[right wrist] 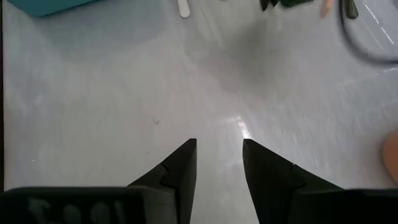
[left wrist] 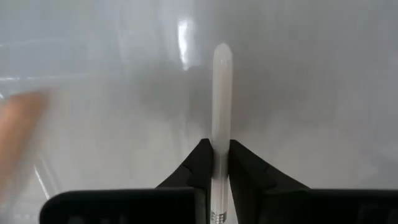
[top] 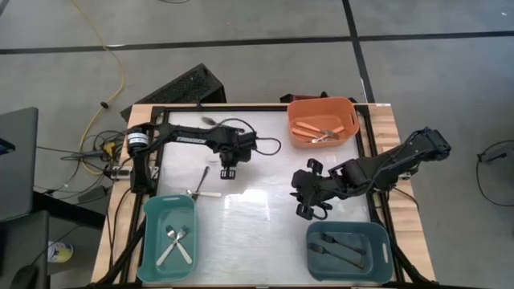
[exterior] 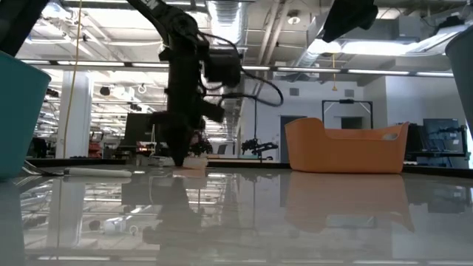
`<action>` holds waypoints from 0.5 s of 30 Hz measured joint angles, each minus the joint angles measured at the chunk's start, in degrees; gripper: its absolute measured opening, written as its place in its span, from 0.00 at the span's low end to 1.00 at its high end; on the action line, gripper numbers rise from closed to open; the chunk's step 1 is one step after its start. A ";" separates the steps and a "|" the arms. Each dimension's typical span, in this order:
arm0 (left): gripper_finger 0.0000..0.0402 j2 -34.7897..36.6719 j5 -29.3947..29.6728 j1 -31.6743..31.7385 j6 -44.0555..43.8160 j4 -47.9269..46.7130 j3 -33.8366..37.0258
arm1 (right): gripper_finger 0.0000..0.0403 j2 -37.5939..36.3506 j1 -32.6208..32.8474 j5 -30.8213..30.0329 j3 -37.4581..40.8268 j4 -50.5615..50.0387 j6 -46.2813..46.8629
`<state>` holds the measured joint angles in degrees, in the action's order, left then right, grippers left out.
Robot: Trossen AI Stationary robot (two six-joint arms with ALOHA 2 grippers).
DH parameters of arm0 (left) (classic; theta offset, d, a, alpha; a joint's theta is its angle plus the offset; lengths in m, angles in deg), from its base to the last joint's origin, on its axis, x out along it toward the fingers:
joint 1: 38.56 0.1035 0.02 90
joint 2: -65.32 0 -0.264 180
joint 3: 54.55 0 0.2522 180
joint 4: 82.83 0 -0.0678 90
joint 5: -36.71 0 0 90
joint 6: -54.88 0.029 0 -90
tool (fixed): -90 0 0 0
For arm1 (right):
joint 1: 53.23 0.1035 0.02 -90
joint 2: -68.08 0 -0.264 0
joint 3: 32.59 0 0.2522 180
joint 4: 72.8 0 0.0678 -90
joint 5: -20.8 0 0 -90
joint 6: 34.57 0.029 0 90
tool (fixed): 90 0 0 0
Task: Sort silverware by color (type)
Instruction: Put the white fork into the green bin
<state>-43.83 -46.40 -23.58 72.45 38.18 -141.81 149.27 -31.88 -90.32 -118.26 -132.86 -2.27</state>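
My left gripper (top: 227, 168) stands at the table's middle, pointing down, shut on a white-handled piece of silverware (left wrist: 221, 87) that lies on the white tabletop. An orange-handled piece (left wrist: 18, 124) lies close beside it. Another white-handled piece and a darker one lie crossed on the table near the teal bin (top: 147, 210), which holds white-handled silverware. The orange bin (top: 350, 108) holds orange pieces, and the blue-grey bin (top: 381, 237) holds black ones. My right gripper (right wrist: 219, 162) hangs open above bare table right of centre. My left gripper pinches the white handle (left wrist: 221, 134) between its two fingers, partway along its length. The fingers come from above, pointing steeply down, and lie across the handle. The handle's rounded free end (left wrist: 222, 53) reaches out ahead on the tabletop.
A black frame runs round the tabletop (top: 265, 209). A black cable (top: 269, 146) loops from the left wrist. Off the table's far left corner stands a black crate (top: 189, 84). Bare tabletop lies between the two grippers and toward the near edge.
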 joint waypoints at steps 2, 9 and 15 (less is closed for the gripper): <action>0.04 2.72 0.21 -0.26 -0.11 -0.34 0.00 | 0.38 0.00 -0.49 0.08 0.00 0.09 0.02; 0.02 19.26 -8.76 -4.83 -2.34 -3.85 -0.02 | 0.38 0.00 -2.51 0.26 0.00 0.89 1.64; 0.02 39.24 -17.33 -15.79 -10.31 -2.97 4.43 | 0.38 0.08 -4.16 0.22 0.00 5.11 2.13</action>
<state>-4.59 -63.73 -39.37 62.14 35.21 -137.38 149.35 -36.04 -90.10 -118.25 -127.75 -0.14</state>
